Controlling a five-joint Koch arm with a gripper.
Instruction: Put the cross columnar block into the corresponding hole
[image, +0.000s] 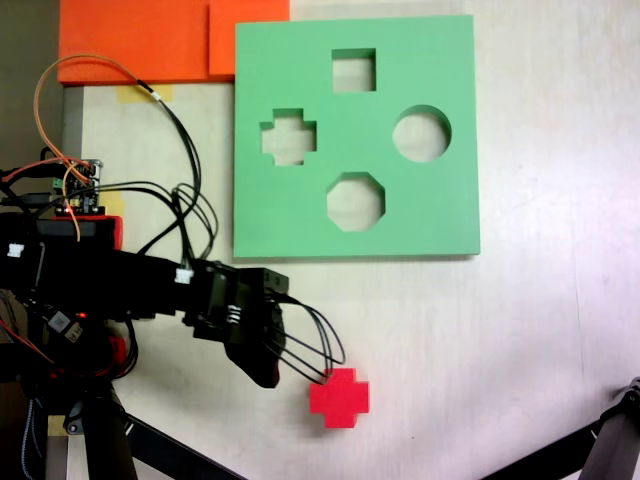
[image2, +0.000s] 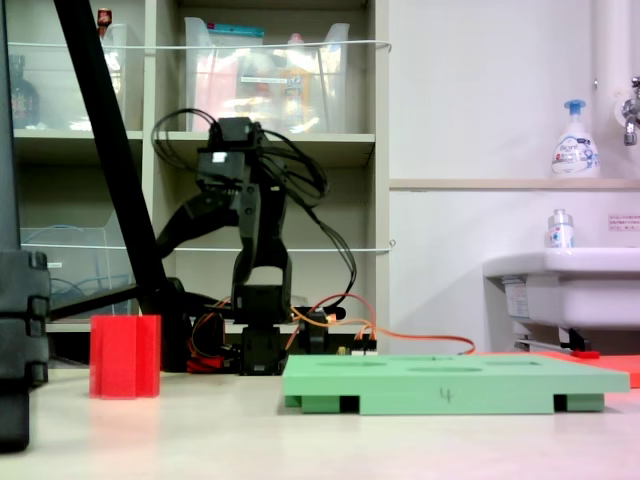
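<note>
The cross columnar block (image: 339, 397) is bright red and stands on the pale table near the front, also seen at the left in the other fixed view (image2: 125, 357). The green foam board (image: 450, 200) lies flat behind it, and its plus-shaped hole (image: 289, 137) is on the board's left side, beside square, round and octagonal cutouts. My black gripper (image: 266, 372) reaches in from the left and hangs just left of the block, apart from it. The arm (image2: 258, 240) is raised well above the table. Its jaws overlap into one dark shape, so their state is unclear.
Orange foam sheets (image: 150, 40) lie at the back left, touching the board's corner. A circuit board with loose wires (image: 80, 190) sits by the arm's base. Black stand legs (image: 170, 450) cross the front left and the front right corner (image: 610, 440).
</note>
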